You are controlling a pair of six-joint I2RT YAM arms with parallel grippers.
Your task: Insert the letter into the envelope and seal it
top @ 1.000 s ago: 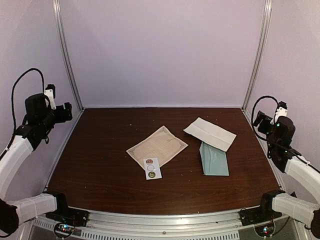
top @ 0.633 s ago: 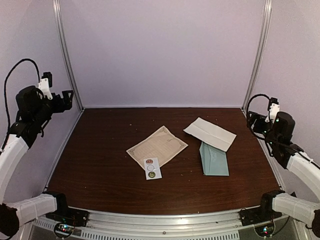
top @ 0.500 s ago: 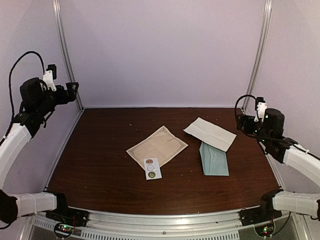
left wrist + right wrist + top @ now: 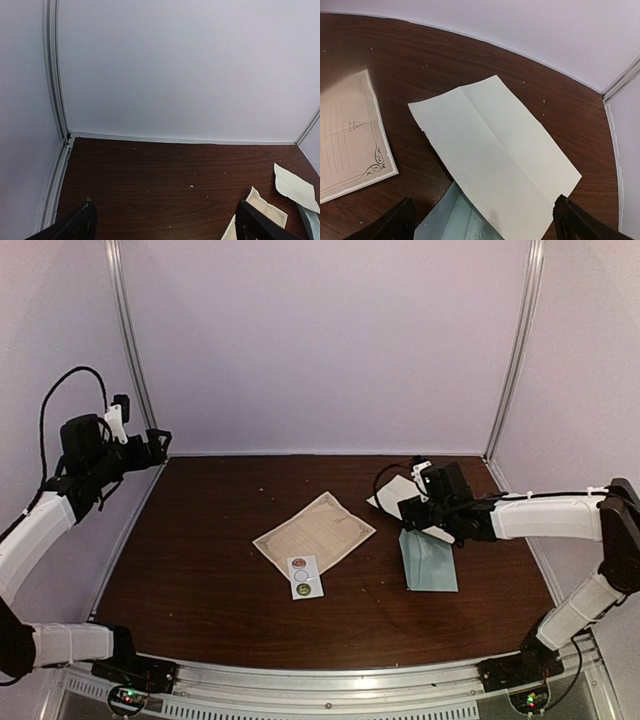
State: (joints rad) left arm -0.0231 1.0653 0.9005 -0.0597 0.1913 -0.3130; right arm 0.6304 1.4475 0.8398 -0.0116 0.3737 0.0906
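Note:
The pale teal envelope (image 4: 430, 565) lies right of centre, its top edge under a creased off-white sheet (image 4: 440, 512). A cream sheet with an ornate border and ruled lines (image 4: 314, 532) lies at the centre. Which sheet is the letter I cannot tell. My right gripper (image 4: 408, 506) hovers open over the creased sheet (image 4: 495, 145), with the envelope (image 4: 455, 217) and the bordered sheet (image 4: 345, 145) below it in the right wrist view; its jaws (image 4: 484, 200) hold nothing. My left gripper (image 4: 155, 445) hangs open and empty high at the far left, its fingers (image 4: 85, 220) spread wide.
A small white sticker strip (image 4: 304, 576) with round stickers lies just in front of the bordered sheet. Pale walls and metal corner posts (image 4: 130, 350) close in the brown table (image 4: 200, 540) on three sides. Tiny crumbs dot the far tabletop.
My right arm has swung in from the right edge to above the creased sheet and envelope. The left arm has risen and shifted slightly inward. The papers have not moved.

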